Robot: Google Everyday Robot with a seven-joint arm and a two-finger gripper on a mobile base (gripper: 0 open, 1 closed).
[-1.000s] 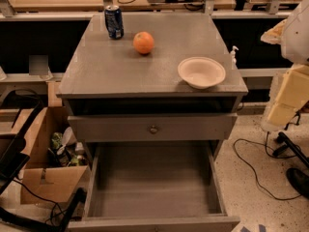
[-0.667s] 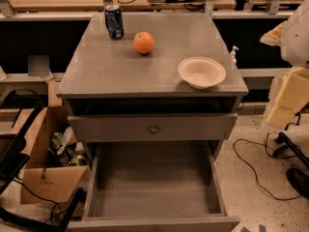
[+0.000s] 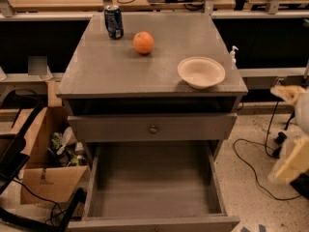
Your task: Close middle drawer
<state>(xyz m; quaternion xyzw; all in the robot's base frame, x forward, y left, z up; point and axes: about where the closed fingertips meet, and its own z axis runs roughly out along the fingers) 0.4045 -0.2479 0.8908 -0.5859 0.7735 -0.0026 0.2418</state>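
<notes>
While I stand facing the grey cabinet (image 3: 120, 76), the one camera view lets me count what sits on its top. One blue soda can (image 3: 114, 21) stands upright at the back left. One orange (image 3: 143, 42) lies just to the can's right and a little nearer. One cream bowl (image 3: 201, 72) rests right way up near the right front corner.

Two drawers show. The upper drawer (image 3: 193, 127) has a flat grey front with one small round knob (image 3: 153, 128) at its centre. It stands slightly out, with a dark gap between it and the cabinet top. Below it, the middle drawer (image 3: 154, 187) is pulled far out toward me. It is a long, deep grey box whose side walls run back under the upper drawer, and its front panel lies along the bottom edge of the view.

One open cardboard box (image 3: 43, 178) sits on the floor to the cabinet's left, and black cables (image 3: 246, 164) loop over the speckled floor on the right. The gripper (image 3: 292, 159) hangs at the far right edge, beige and well apart from the middle drawer. It is open and holds nothing.
</notes>
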